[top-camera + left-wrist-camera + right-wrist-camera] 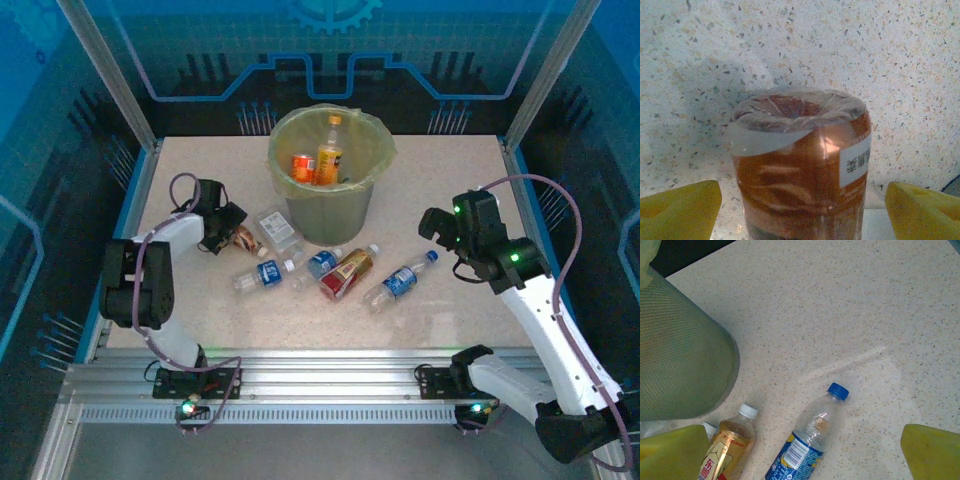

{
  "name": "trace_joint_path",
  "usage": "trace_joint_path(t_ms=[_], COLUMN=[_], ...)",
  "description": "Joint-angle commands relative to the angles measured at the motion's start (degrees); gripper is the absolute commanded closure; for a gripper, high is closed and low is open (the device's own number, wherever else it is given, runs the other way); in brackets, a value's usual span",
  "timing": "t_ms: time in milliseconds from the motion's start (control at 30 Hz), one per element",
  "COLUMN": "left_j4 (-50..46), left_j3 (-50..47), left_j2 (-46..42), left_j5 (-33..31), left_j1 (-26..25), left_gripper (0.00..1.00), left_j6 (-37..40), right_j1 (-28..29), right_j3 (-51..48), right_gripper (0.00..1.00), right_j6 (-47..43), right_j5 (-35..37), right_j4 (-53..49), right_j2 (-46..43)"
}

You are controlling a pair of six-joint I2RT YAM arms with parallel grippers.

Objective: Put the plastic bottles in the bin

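1. Top external view: a round olive-green bin (pixel 330 215), lined with a yellow-green bag, stands at upper centre on a speckled table (pixel 450 170). An orange can and a bottle with an orange-yellow label (pixel 328 160) are inside it.
2. Six plastic bottles (pixel 265 273) lie on the table just below the bin, in a loose row from left of centre to right of centre.
3. The left gripper (pixel 232 235), left of centre, is down at the leftmost of these, an orange-labelled bottle (pixel 245 241). A crushed clear bottle (pixel 278 228) lies between that bottle and the bin.
4. Left wrist view: the orange-labelled bottle (pixel 800 170) sits at lower centre, its dimpled end toward the top of the frame. The gripper's yellow fingers (pixel 680 210) sit in the two lower corners, one on each side of the bottle. They are spread apart, and a strip of table shows between each finger and the bottle, so nothing is clamped.
5. The right gripper (pixel 437 225), right of centre in the top view, hangs over the table with its jaws wide apart and nothing between them.
6. Right wrist view: a blue-capped bottle (pixel 810 435) with a blue label lies at lower centre, cap toward the upper right. A white-capped bottle (pixel 732 445) with a red and gold label lies just left of it. The bin's mesh wall (pixel 680 355) rises at the left edge.
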Motion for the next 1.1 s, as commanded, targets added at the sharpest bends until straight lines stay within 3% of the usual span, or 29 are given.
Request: trace_joint_path(t_ms=[0,200,433,700,1067], left_j4=[1.1,2.1,2.9,-0.1,-7.3], left_j3=[0.0,0.5,1.0,4.1,12.9], left_j2=[1.9,4.5,5.5,1.0,-12.4], left_j5=[1.5,2.3,3.1,-0.9,-8.9], left_j1=[0.8,1.0,2.1,3.4,3.8], left_gripper=[0.15,0.23,0.39,0.53,0.53], left_j6=[-1.6,-2.7,-2.9,2.4,13.7], right_j1=[-0.9,-1.0,-1.1,-1.2,-1.2], right_j3=[-0.5,-0.7,-0.5,-0.1,0.3], right_gripper=[0.00,0.00,0.00,0.00,0.00], right_j6=[1.1,1.1,1.2,1.3,1.4], right_j5=[0.5,0.6,0.4,0.2,0.1], right_j4=[0.8,1.0,1.2,1.6,1.8], right_j2=[-1.0,-0.8,-0.4,-0.3,0.2])
